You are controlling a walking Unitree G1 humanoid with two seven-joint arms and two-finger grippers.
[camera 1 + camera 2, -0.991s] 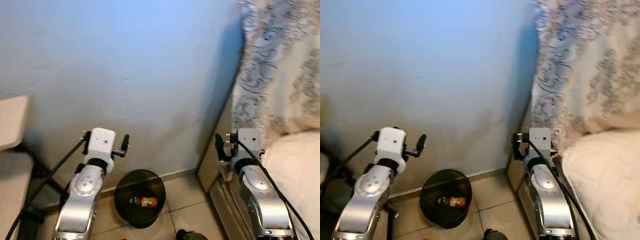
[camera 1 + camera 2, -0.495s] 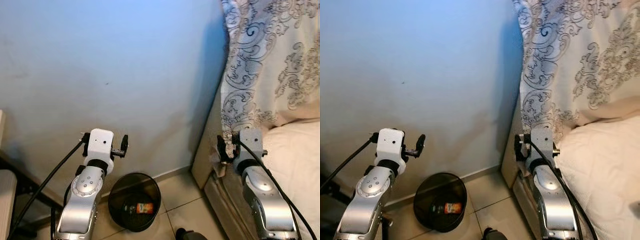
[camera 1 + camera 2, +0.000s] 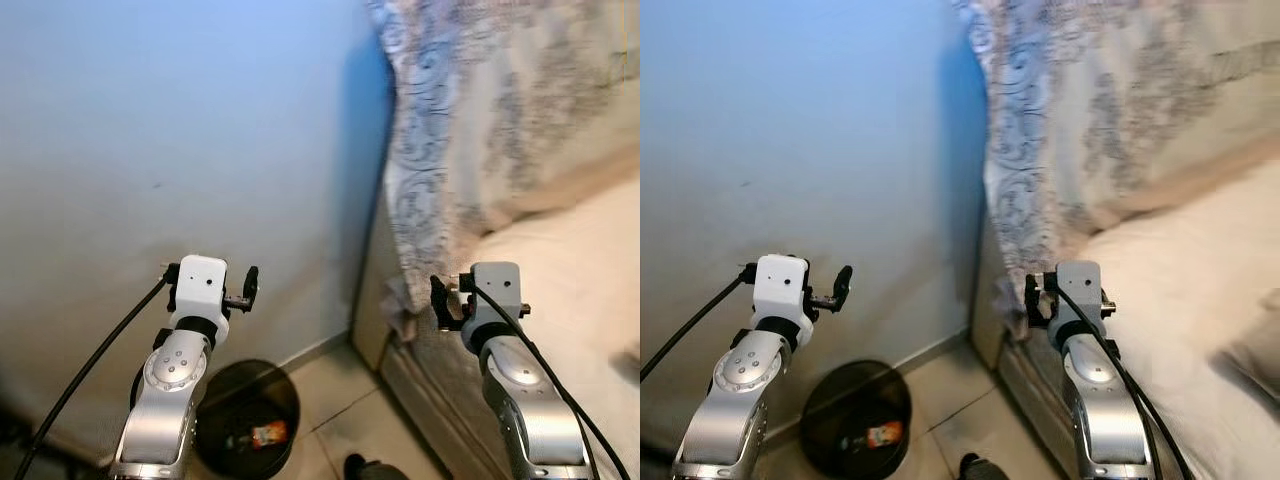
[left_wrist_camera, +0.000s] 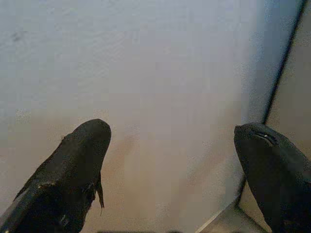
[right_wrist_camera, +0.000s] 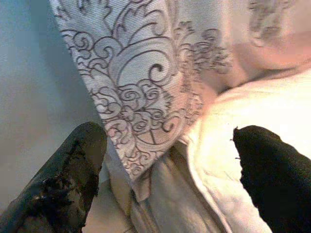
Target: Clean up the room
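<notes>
left jaws (image 4: 172, 160) wide apart, right jaws (image 5: 170, 170) likewise, empty

No text, label, brand or number can be read anywhere.

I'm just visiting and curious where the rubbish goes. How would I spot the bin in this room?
Start at the pale blue wall and follow it down to the tiled floor. There, near the corner where the bed with its patterned cloth begins, stands a round black bin. It is the one dark, open-topped thing on the floor, with a small orange-and-white wrapper lying inside.
</notes>
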